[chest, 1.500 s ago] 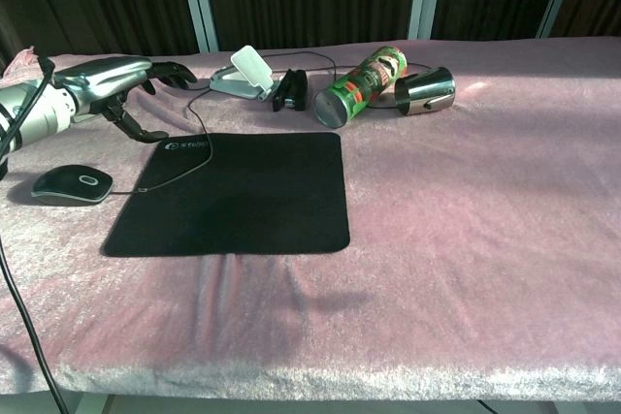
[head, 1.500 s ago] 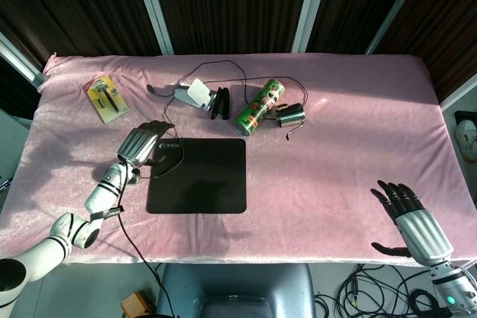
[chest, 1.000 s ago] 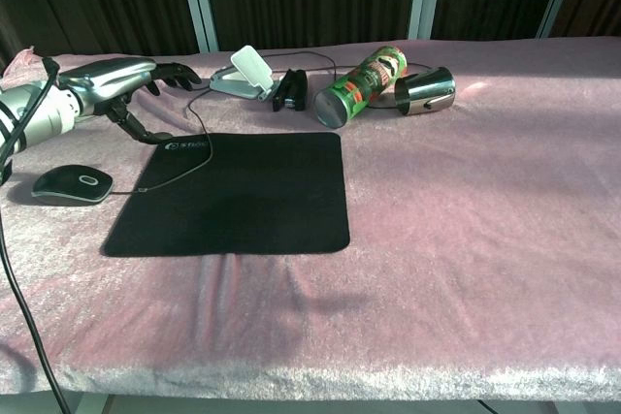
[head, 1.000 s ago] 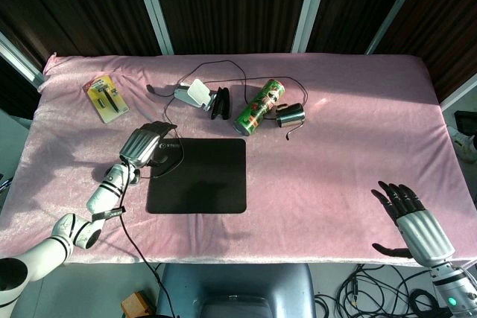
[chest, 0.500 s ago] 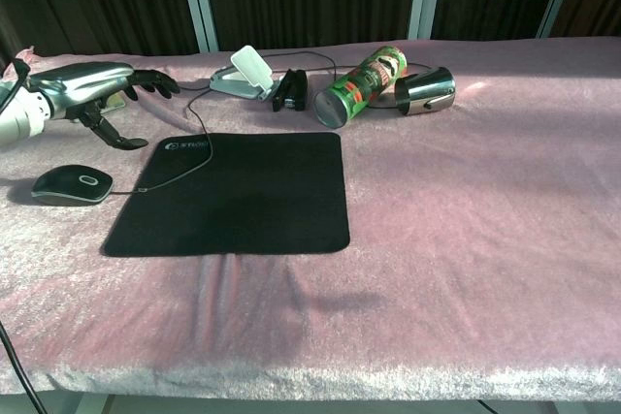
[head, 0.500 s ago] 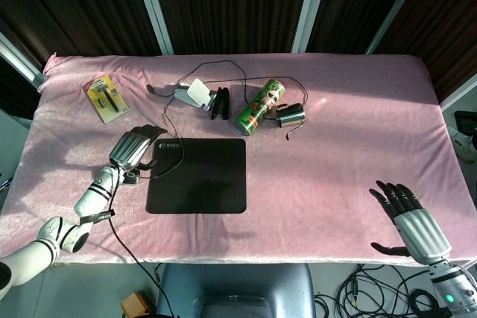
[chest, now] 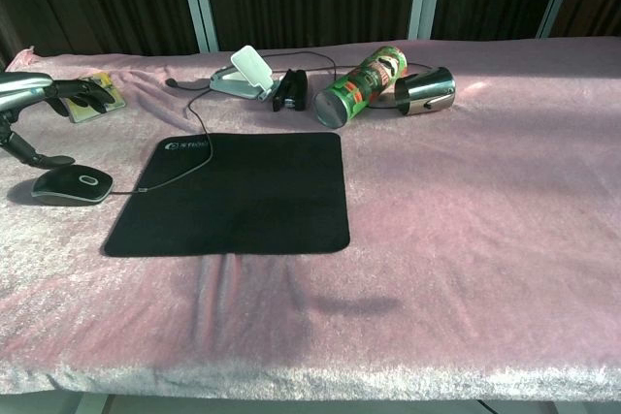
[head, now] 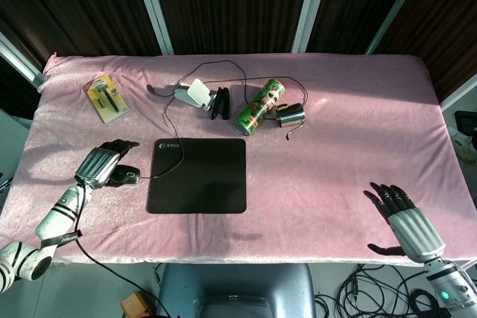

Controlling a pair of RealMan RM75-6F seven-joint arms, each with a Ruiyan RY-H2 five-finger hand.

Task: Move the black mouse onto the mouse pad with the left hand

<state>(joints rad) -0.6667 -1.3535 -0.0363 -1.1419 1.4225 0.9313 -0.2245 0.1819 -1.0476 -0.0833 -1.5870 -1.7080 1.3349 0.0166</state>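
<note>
Chest view: black mouse lies lengthwise left-right (cable end toward mouse pad).

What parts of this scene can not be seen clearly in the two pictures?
- Black mouse: in the head view the left robot hand hides its left end.
- Left robot hand: the chest view's left edge cuts it off.
- Right robot hand: absent from the chest view.
- Yellow package: print too small to read.
- Green can: label too small to read.
</note>
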